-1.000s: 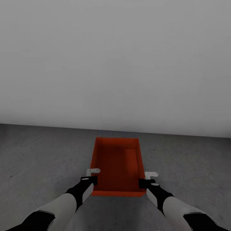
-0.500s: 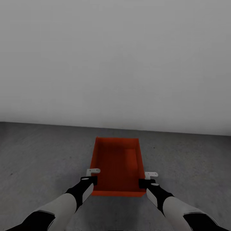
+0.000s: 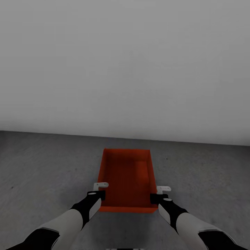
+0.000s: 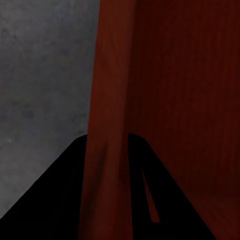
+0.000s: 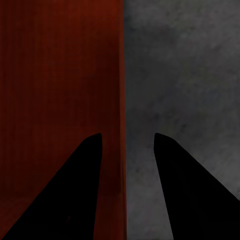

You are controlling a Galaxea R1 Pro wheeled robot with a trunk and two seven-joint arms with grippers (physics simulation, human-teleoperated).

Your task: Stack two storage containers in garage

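One orange-red storage container hangs in front of me above the dark grey garage floor, open side up and empty. My left gripper is shut on its left wall near the front corner. My right gripper grips the right wall at the matching spot. In the left wrist view the container wall runs tightly between the dark fingers of the left gripper. Through the right wrist camera the right gripper straddles the thin wall, with a strip of floor beside the outer finger.
A plain pale grey wall stands close ahead and meets the concrete just beyond the container's far end. Speckled concrete spreads to both sides of the container.
The line where wall meets floor has crept slightly upward in the picture, so the camera has shifted. The container and both grippers keep the same place in the view.
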